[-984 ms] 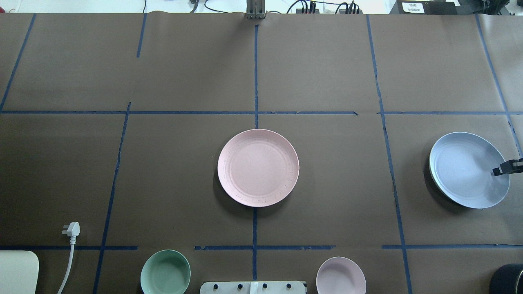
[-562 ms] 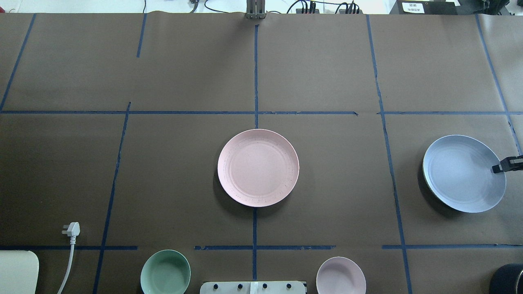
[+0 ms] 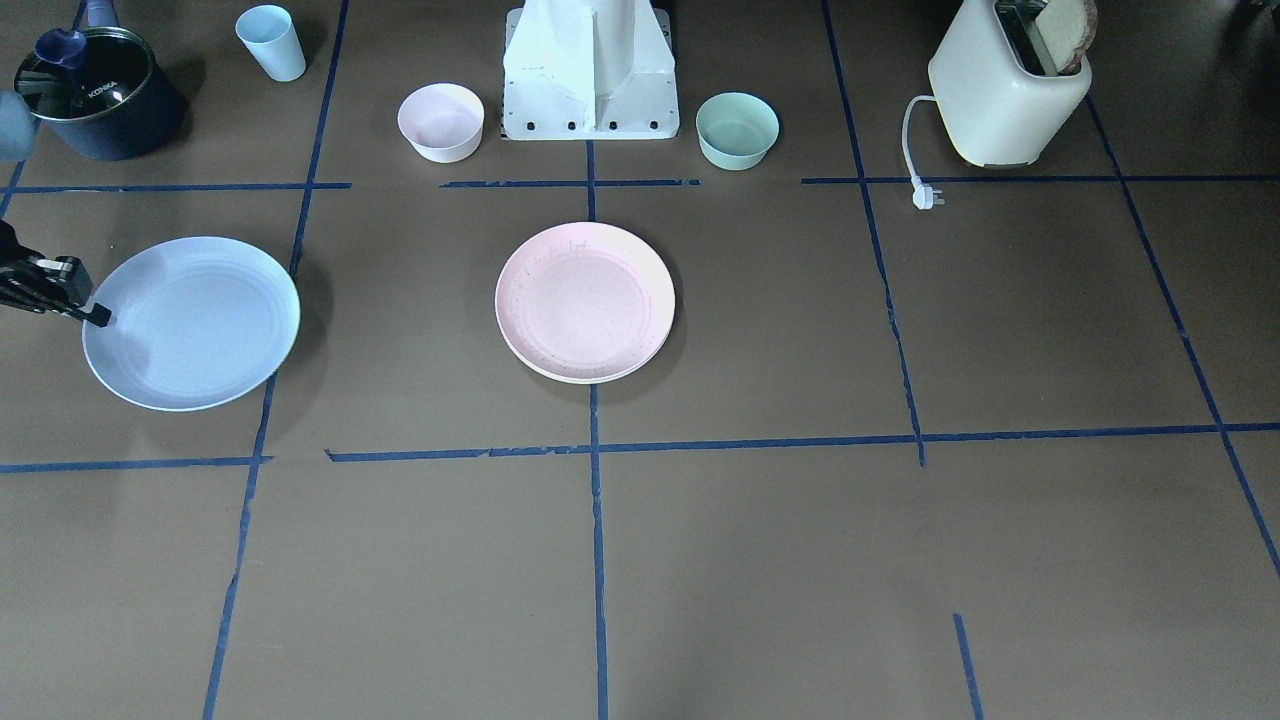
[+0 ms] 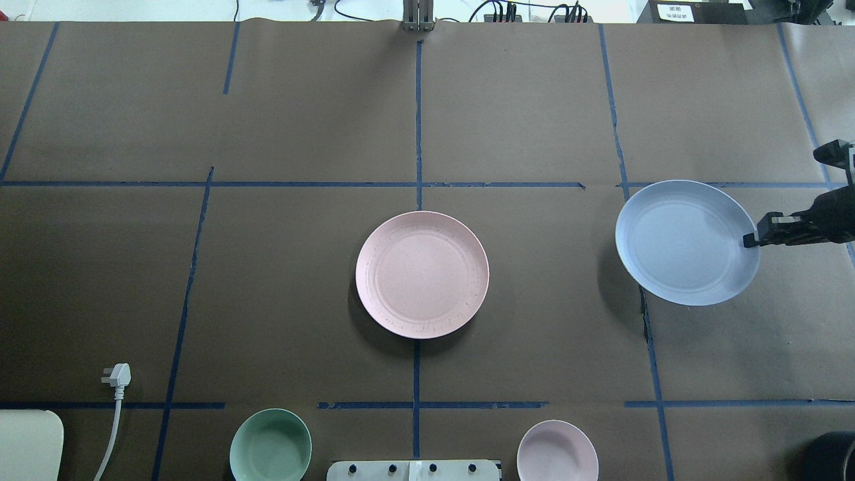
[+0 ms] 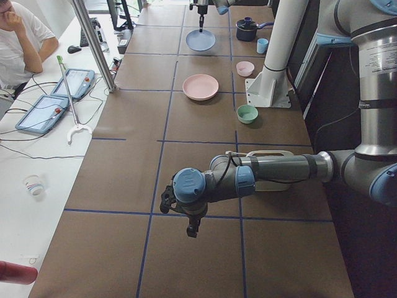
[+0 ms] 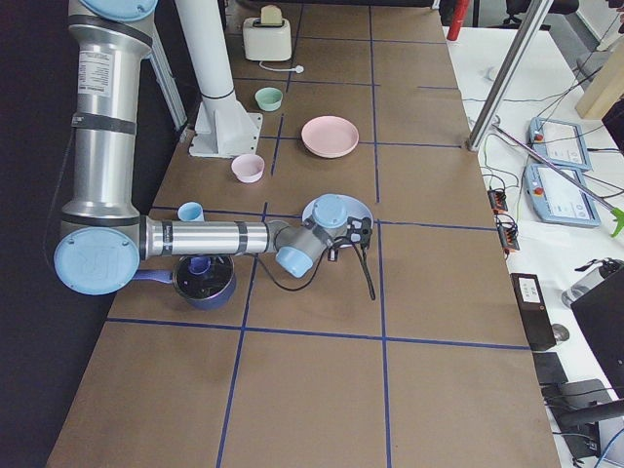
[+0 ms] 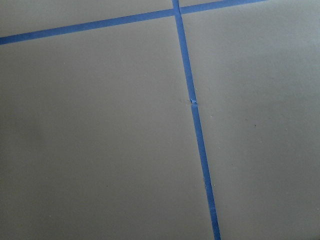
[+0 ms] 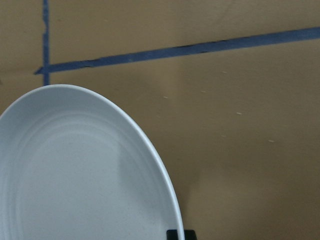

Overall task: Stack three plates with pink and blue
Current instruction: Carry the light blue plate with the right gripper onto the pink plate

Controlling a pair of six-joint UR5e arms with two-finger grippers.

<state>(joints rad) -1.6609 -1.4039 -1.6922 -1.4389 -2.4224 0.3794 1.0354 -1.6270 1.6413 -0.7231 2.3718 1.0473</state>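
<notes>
The pale pink plate (image 4: 422, 274) lies at the table's middle; its own pale edge shows in the front view. My right gripper (image 4: 751, 240) is shut on the right rim of the light blue plate (image 4: 687, 242) and holds it above the table, right of the pink plate. The blue plate (image 3: 190, 322) casts a shadow beside it. In the right wrist view the blue plate (image 8: 80, 175) fills the lower left. My left gripper (image 5: 189, 230) shows only in the exterior left view, well above bare table; it is open.
A small pink bowl (image 4: 557, 451) and a mint-green bowl (image 4: 270, 446) stand beside the robot base (image 3: 590, 70). A toaster (image 3: 1008, 90) with its plug (image 3: 923, 198), a dark pot (image 3: 95, 90) and a light blue cup (image 3: 271, 42) stand along the robot's side.
My right gripper has lifted the blue plate and carried it toward the table's middle and away from the robot. The pink plate has not moved.
</notes>
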